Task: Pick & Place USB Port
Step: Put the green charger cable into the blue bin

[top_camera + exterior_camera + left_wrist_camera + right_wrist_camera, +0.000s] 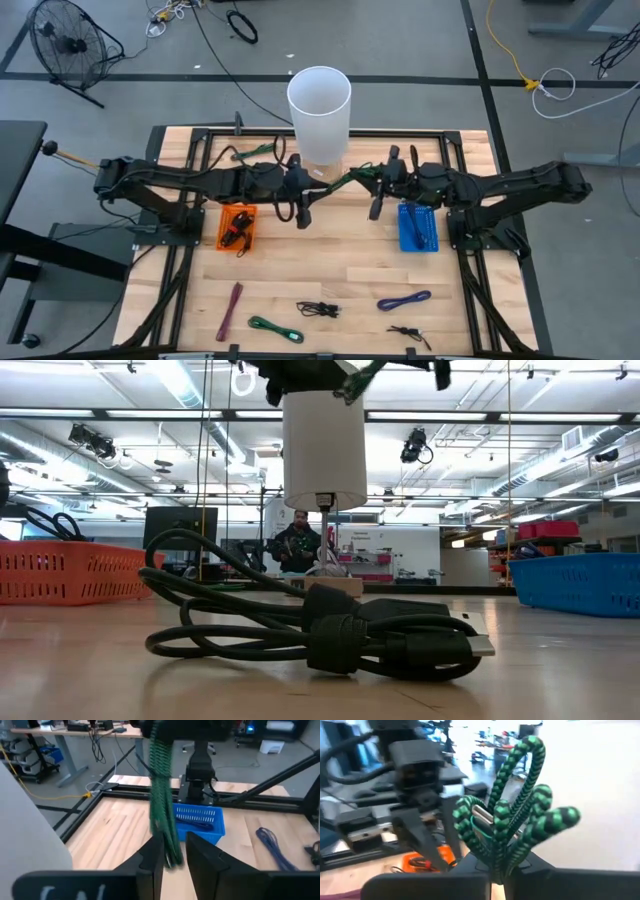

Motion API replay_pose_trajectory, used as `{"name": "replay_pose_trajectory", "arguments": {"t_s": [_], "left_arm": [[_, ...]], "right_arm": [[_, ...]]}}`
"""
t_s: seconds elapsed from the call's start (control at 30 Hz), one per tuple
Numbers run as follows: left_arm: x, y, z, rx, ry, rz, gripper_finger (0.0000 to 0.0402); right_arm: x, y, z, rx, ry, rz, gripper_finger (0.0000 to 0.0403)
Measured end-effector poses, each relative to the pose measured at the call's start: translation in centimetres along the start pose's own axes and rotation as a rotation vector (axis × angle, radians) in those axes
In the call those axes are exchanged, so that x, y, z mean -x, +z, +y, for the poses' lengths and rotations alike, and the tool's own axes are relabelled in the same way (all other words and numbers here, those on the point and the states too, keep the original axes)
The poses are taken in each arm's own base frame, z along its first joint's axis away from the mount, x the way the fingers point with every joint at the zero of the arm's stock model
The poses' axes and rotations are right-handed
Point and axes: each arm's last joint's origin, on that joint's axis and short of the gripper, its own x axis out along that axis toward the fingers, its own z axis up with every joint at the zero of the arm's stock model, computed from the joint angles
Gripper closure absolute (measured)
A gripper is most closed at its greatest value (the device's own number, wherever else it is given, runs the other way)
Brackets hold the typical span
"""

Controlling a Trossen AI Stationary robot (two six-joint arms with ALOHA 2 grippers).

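Note:
A green-and-black braided cable hangs in the air between my two grippers, beside the tall white cylinder. My right gripper is shut on the bundled cable. A silver plug shows among its loops. My left gripper is open and faces the right one. Its fingers stand on either side of the cable's hanging end, and I cannot tell whether they touch it. The low view shows the cable high above the table. My right gripper pinches the bundled green cable between its two fingers, on several strands gathered at the bundle's base. The loops fan out beyond the fingertips. The cable is lifted clear of the table.
An orange bin with dark cables sits to the left and a blue bin to the right. On the near table lie maroon, green, black and purple cables. A person stands in the room behind.

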Motion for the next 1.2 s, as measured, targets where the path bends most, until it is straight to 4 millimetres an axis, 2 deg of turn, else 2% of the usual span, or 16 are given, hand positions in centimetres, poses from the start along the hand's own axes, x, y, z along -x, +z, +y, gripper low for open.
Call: {"name": "replay_pose_trajectory", "arguments": {"t_s": [0.2,0.33,0.5,0.63,0.83,0.97,1.2], "left_arm": [[1.3,0.4,0.3,-0.04,0.029,0.019,0.0315],[1.9,0.3,0.5,-0.051,0.038,0.055,0.0315],[2.0,0.1,0.6,-0.055,0.042,0.073,0.0315],[2.0,0.1,0.6,-0.056,0.042,0.075,0.0314],[2.0,0.0,0.6,-0.057,0.042,0.082,0.0314],[2.0,-0.1,0.6,-0.06,0.042,0.095,0.0314],[2.0,-0.3,0.6,-0.064,0.043,0.117,0.0314]], "right_arm": [[2.7,0.0,-1.3,-0.11,-0.027,0.125,0.0393],[5.1,-1.6,-2.2,-0.239,-0.049,0.365,0.0393],[7.8,-4.5,-3.2,-0.386,-0.196,0.725,0.0393],[9.0,-5.8,-3.3,-0.484,-0.252,0.934,0.0393],[9.4,-6.3,-3.1,-0.558,-0.242,1.045,0.0393],[9.3,-6.9,-2.9,-0.535,-0.28,1.107,0.0393],[8.5,-10.9,-2.7,-0.539,-0.304,1.165,0.0393]]}}
